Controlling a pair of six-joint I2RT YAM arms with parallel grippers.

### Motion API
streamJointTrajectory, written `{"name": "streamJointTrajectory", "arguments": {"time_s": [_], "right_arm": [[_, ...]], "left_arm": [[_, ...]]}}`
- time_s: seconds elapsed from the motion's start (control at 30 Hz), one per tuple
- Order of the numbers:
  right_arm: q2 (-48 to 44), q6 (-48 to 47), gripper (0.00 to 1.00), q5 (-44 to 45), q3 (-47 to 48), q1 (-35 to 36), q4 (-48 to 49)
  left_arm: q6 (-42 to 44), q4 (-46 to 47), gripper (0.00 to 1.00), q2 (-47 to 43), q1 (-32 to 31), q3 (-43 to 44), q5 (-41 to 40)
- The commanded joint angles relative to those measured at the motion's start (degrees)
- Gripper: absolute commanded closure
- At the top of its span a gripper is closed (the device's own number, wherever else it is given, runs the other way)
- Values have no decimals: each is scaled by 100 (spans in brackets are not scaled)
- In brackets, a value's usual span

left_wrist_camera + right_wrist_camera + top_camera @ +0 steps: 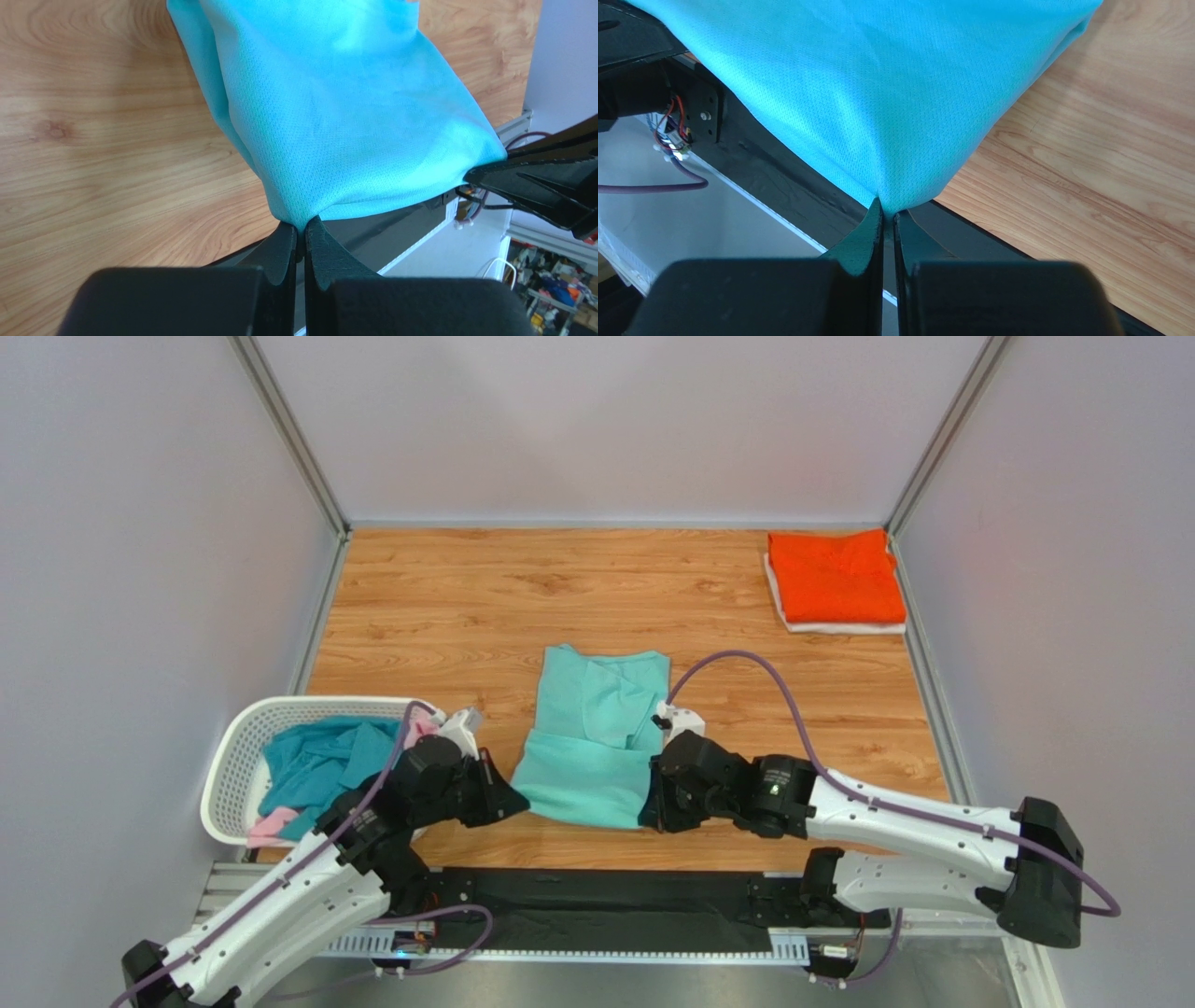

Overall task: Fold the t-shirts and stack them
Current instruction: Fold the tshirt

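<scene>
We grip the mint-teal t-shirt (pixel 596 739), lying at centre frame on the wooden table (pixel 463 602), by its two near corners. The left gripper (pixel 302 239) and right gripper (pixel 887 218) are each clamped tight on cloth, apparently so both corners lift evenly for the next fold

White-shelled arms with black joints and hands.
The left arm (pixel 281 910) and right arm (pixel 912 823) each carry a purple cable (pixel 786 703); the left hand (pixel 301 229) and right hand (pixel 887 211) are matte black, with wedge-shaped fingers (pixel 279 260).
</scene>
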Motion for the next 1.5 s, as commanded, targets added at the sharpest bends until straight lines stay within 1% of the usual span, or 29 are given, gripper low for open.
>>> {"name": "streamJointTrajectory", "arguments": {"time_s": [0.0, 0.07, 0.13, 0.17, 0.2, 0.27, 0.3, 0.33, 0.37, 0.4, 0.43, 0.53, 0.6, 0.73, 0.83, 0.9, 0.97, 1.1, 1.13, 1.17, 1.3, 1.37, 1.47], "right_arm": [[-170, -296, 100, 414, 595, -119, -552], [-152, -420, 100, 432, 841, -260, -711], [-143, -744, 100, 415, 991, -540, -755], [-100, -877, 100, 362, 1157, -672, -747], [-73, -982, 100, 231, 1237, -960, -746], [67, -1334, 100, 107, 1482, -1252, -738], [111, -1413, 100, -6, 1571, -1558, -746], [173, -1492, 100, -77, 1633, -1718, -668], [225, -1685, 100, -165, 1685, -1867, -606], [339, -1765, 100, -340, 1808, -2173, -562], [410, -1835, 100, -368, 1870, -2315, -475], [700, -2064, 100, -815, 2081, -2860, -352], [997, -2187, 100, -1122, 2169, -3211, -298], [1535, -2328, 100, -1518, 2467, -3661, -184], [1903, -2381, 100, -1791, 2582, -3960, -44], [2132, -2407, 100, -1975, 2714, -4161, 0], [2465, -2442, 100, -2055, 2836, -4268, 62], [3081, -2451, 100, -2248, 3091, -4566, 193], [3187, -2442, 100, -2257, 3136, -4610, 255], [3431, -2434, 100, -2292, 3180, -4680, 334], [4134, -2434, 100, -2425, 3600, -4831, 405], [4408, -2460, 100, -2416, 3716, -4874, 405], [4857, -2416, 99, -2416, 3935, -4918, 414]], "left_arm": [[86, -48, 100, 287, -6, 559, -449], [165, -40, 100, 577, -6, 849, -642], [261, -39, 100, 788, -6, 1190, -687], [279, -31, 100, 980, -6, 1297, -992], [314, -31, 100, 1078, -6, 1403, -1108], [420, 13, 100, 1385, -6, 1745, -1406], [455, 118, 100, 1491, -6, 1851, -1495], [508, 188, 100, 1614, 3, 1948, -1566], [613, 250, 100, 1876, 12, 2149, -1688], [692, 303, 100, 2044, 12, 2273, -1750], [771, 356, 100, 2385, 29, 2552, -1803], [1018, 400, 100, 3062, 178, 3106, -1874], [1192, 531, 100, 3371, 380, 3319, -1804], [1500, 751, 100, 4240, 705, 3899, -1646], [1615, 944, 100, 4811, 978, 4162, -1409], [1729, 1251, 100, 5094, 1163, 4260, -1093], [1800, 1279, 100, 5560, 1347, 4514, -803], [2011, 1498, 100, 6411, 1532, 5032, -522], [2011, 1516, 100, 6553, 1558, 5138, -520], [2089, 1534, 100, 6702, 1593, 5226, -329], [2134, 1385, 100, 7379, 1682, 5744, -283], [2160, 1236, 100, 7740, 1769, 5877, -309], [2222, 1331, 100, 8109, 1892, 6000, -170]]}}
